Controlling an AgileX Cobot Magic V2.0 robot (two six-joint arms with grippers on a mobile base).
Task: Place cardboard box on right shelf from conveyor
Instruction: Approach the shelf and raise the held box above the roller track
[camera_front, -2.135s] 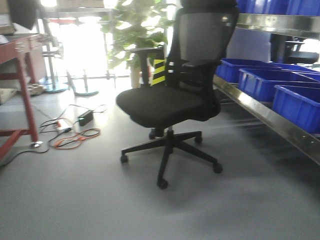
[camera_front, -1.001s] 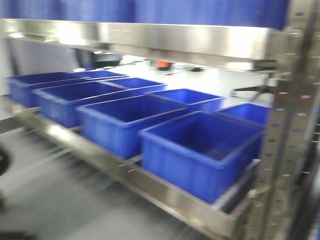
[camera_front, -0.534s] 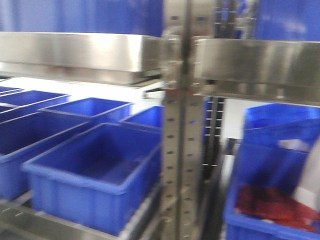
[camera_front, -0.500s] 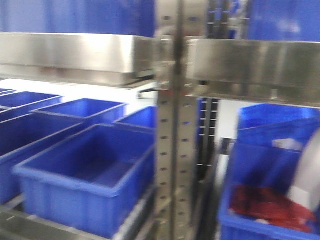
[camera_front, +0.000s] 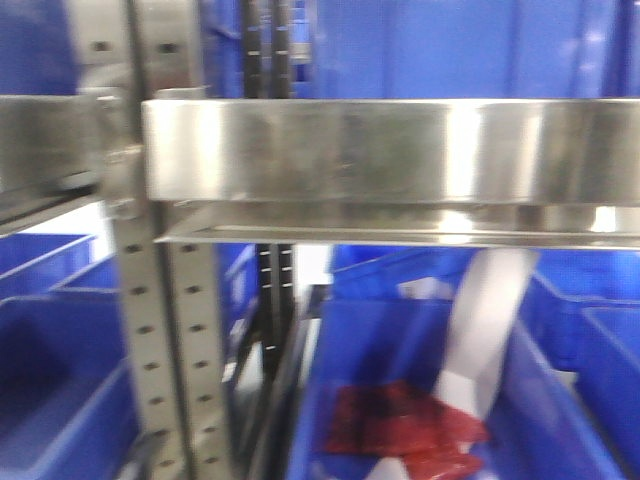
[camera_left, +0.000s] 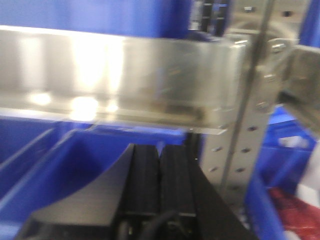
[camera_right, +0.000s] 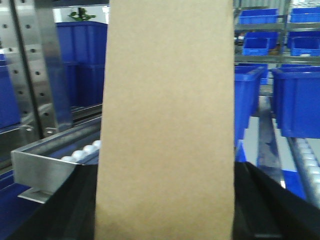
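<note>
Right wrist view: cardboard box (camera_right: 167, 120) upright, clamped between right fingers (camera_right: 272, 207), dark pads flanking both sides low down. Low grip likely leaves most of box free for setting onto shelf. Box in air before rack, not yet on right shelf (camera_front: 380, 150); conveyor rollers in sight.

Meanwhile left fingers (camera_left: 145, 185) pressed together, holding nothing, parked under shelf lip, seemingly kept out of way.

Under shelf, blue bin (camera_front: 380, 340) holds red crumpled material (camera_front: 400, 425) and white strip (camera_front: 490, 320). Past perforated upright (camera_front: 165, 330), neighbouring bin (camera_front: 50, 400): contents not discernible.
</note>
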